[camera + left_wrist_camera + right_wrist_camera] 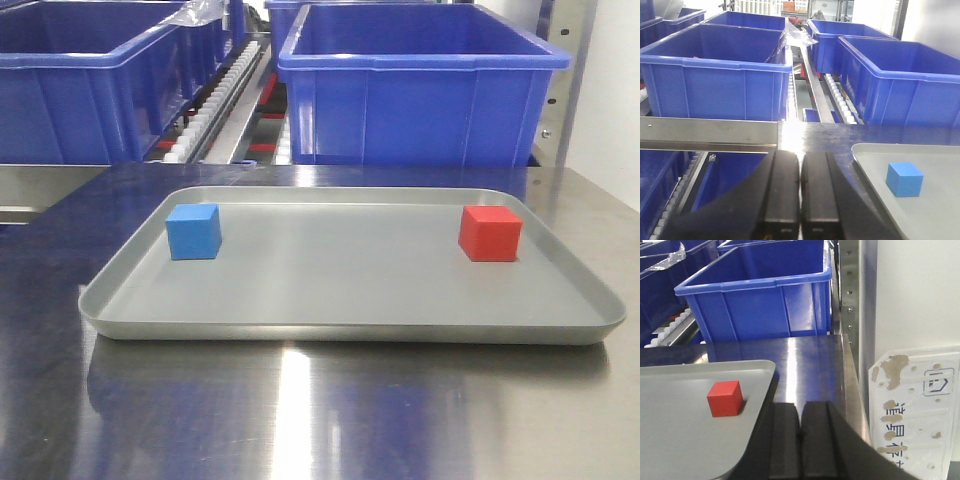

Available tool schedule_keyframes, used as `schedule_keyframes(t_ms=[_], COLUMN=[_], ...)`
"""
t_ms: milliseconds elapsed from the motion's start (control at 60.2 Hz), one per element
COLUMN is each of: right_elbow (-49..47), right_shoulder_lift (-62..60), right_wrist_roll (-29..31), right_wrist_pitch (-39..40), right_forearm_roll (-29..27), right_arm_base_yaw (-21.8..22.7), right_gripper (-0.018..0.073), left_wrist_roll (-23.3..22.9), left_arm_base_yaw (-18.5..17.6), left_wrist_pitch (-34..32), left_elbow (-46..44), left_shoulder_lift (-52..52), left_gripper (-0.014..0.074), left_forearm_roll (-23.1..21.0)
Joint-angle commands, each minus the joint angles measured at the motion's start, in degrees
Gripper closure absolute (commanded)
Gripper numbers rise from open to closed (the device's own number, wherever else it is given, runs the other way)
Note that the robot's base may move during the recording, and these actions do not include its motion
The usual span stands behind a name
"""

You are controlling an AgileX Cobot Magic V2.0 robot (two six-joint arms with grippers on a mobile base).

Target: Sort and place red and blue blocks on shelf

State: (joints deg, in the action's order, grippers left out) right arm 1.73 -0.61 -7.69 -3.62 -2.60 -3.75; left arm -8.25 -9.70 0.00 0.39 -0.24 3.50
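On the grey tray (350, 325) in the front view, the blue cube (194, 231) sits left and the red cube (490, 233) right; the shelf (222, 100) stands behind. Left wrist view: left gripper (800, 160) closed, empty, blue cube nearby. Right wrist view: right gripper (800, 412) closed, empty, red cube nearby.

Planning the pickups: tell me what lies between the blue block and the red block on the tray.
Nothing. The front view shows only the bare tray between the blue block and the red block.
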Motion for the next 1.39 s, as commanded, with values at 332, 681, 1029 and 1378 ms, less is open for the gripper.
schedule_keyframes(t_ms=[332, 681, 1029, 1378], right_elbow=[-27.27, -53.82, -60.52, -60.62], right_shoulder_lift=[39.00, 68.46, 74.44, 79.70], right_wrist_roll=[-0.36, -0.31, -0.31, -0.31], right_wrist_pitch=[-0.91, -24.78, -29.66, -28.66], right_forearm_roll=[-0.67, -3.61, -3.47, -3.60], right_arm_base_yaw=[0.09, -0.54, -8.90, -12.55], right_gripper=[0.0493, 0.0284, -0.0054, -0.0054], left_wrist_roll=[-0.13, -0.13, -0.13, -0.13], left_arm_base_yaw=[0.01, 0.01, 0.01, 0.01], left_wrist_pitch=[-4.92, -4.92, -4.92, -4.92], left_elbow=[1.94, 1.94, 1.94, 1.94], left_shoulder_lift=[-1.24, -1.24, -1.24, -1.24], left_gripper=[0.0460, 0.0460, 0.0460, 0.0460], left_forearm_roll=[-0.47, -0.47, -0.47, -0.47])
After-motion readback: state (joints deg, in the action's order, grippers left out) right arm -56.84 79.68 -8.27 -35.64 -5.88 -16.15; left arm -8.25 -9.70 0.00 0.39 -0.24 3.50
